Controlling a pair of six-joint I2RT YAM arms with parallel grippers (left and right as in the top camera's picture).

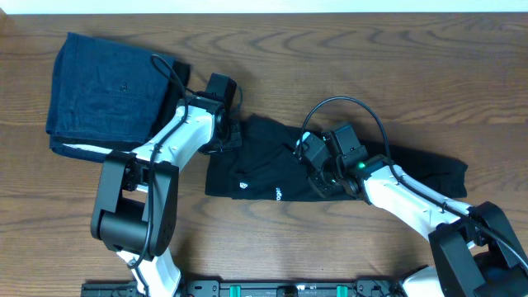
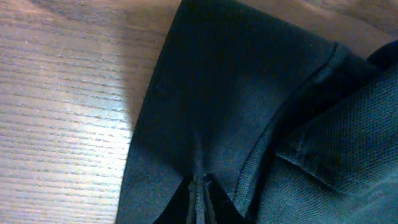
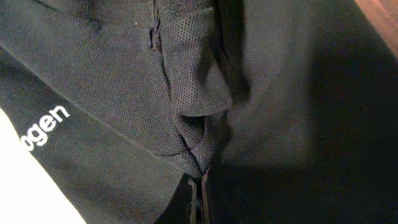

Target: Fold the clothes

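— Where is the black shirt (image 1: 272, 177)?
— It lies in a rumpled band across the middle of the wooden surface (image 1: 346, 66), running from the centre out toward 3 o'clock. White lettering (image 3: 43, 127) shows near its lower edge.
— And the left fingers (image 2: 194, 205)?
— Closed, empty, just over the shirt's flat fabric at its 10 o'clock corner, beside a stitched seam.
— The right fingers (image 3: 183, 208)?
— Closed as well, nipping a puckered fold of the mesh cloth near the shirt's middle, toward 3 o'clock from the left arm's fingers.
— Anything else there?
— A folded dark-blue garment (image 1: 107, 91) with a white edge lies at 10 o'clock on the surface, beyond the left arm.
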